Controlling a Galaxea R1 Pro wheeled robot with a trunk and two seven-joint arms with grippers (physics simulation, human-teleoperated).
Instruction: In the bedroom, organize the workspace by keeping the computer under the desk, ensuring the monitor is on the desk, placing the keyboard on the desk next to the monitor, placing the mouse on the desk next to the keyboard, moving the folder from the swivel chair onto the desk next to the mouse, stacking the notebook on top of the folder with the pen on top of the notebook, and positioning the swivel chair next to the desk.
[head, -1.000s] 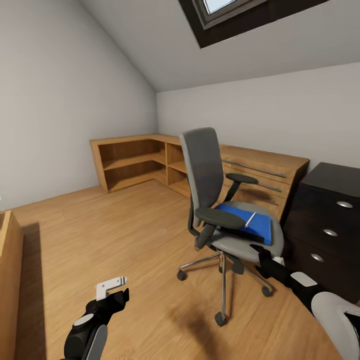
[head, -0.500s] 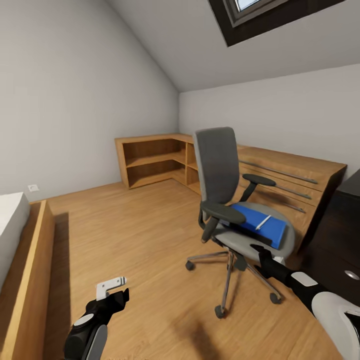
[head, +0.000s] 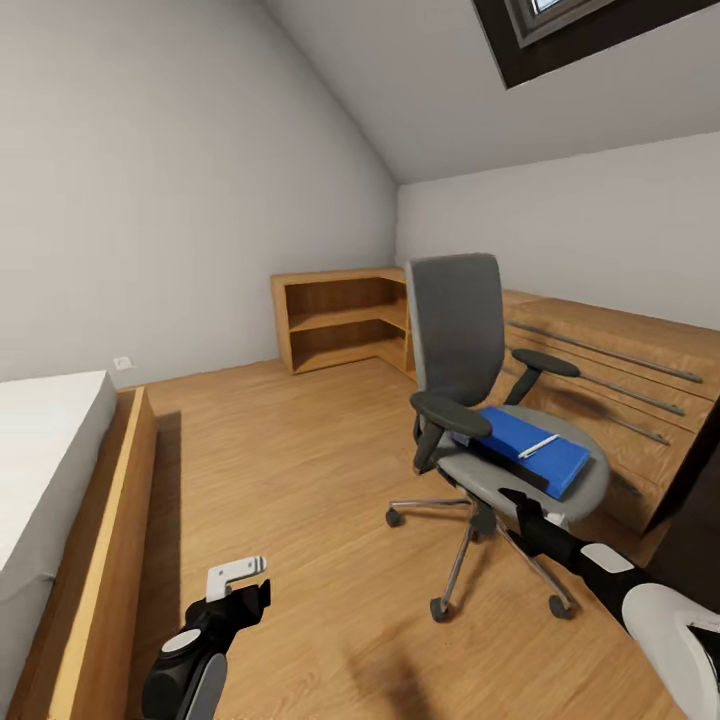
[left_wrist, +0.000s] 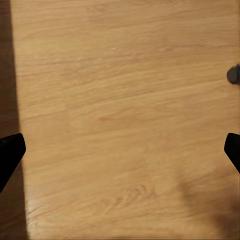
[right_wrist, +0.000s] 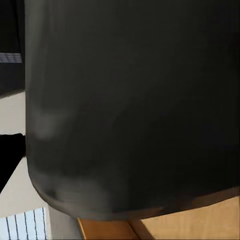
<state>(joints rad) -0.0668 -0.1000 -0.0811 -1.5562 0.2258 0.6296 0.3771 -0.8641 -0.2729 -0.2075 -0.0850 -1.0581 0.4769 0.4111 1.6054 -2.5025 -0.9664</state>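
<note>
While the head view looks across the bedroom's plank floor (head: 300, 450), the swivel chair (head: 470, 380) stands right of centre on its chrome base, its grey back upright and its black armrests out to either side. On its seat lies the blue folder (head: 525, 445), with a pen (head: 538, 446) resting on top of it; a dark flat edge shows under the folder's near side, though whether that is the notebook or the folder's spine cannot be told. Behind the chair runs a low wooden shelf unit (head: 345, 320) along the far walls, and a wooden bed frame (head: 110, 540) with a white mattress sits at the left. A dark furniture edge (head: 695, 500) shows at the far right. The left gripper (head: 240, 585) hangs low over bare floor, well apart from the chair. The right gripper (head: 520, 500) sits just under the front edge of the chair seat, and how wide it stands cannot be told. From the left wrist view, the two black fingertips (left_wrist: 10, 152) stand spread wide at opposite edges over plain wood floor (left_wrist: 120, 110), holding nothing, with one chair castor (left_wrist: 233, 74) nearby. From the right wrist view, a large dark rounded surface (right_wrist: 135, 100) sits very close to the camera, with a strip of wood (right_wrist: 200, 222) beyond it and one black fingertip (right_wrist: 9, 155) at the edge.
</note>
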